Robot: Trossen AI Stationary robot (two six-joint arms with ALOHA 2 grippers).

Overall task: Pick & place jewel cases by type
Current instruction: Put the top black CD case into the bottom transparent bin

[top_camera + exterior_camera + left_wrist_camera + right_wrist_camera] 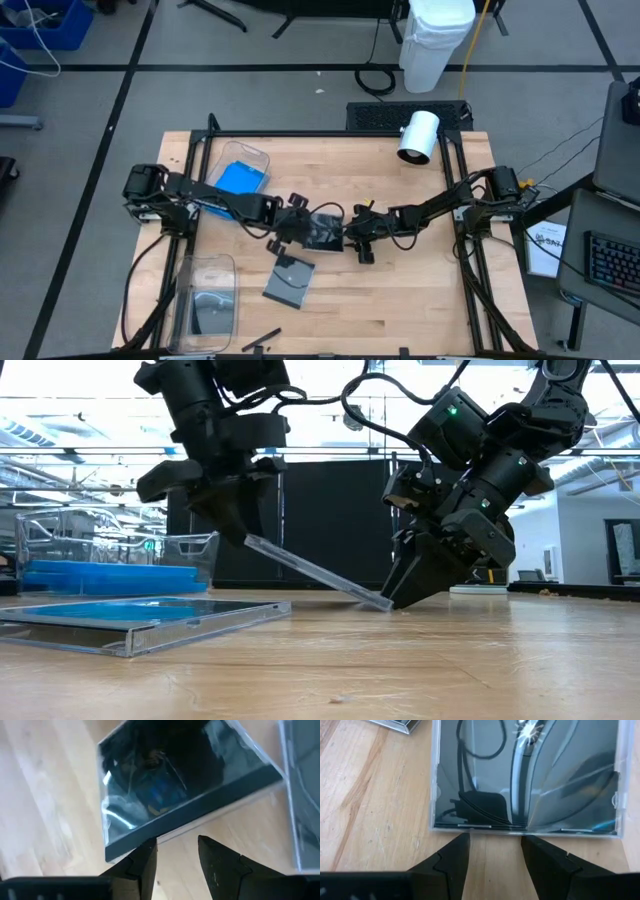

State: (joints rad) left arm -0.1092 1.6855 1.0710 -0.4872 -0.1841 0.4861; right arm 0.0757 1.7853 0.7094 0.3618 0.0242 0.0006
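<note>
a thin, square, clear grey jewel case (pixel 315 572) is held tilted between both tools: its raised edge is at the left tool (pixel 232 520), its low edge at the part-open right tool (pixel 405 598), grip unclear. nearer, another flat case (pixel 290 280) lies on the wooden worktop (pixel 420 290).

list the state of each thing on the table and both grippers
tilted jewel case: one edge raised at the left gripper, other edge on the table at the right gripper
left gripper: at the raised edge, grip unclear
right gripper: open, fingers either side of the low edge
flat jewel case: lying on the table, apart
blue jewel cases: stacked in the far bin
near bin: holds grey cases
</note>
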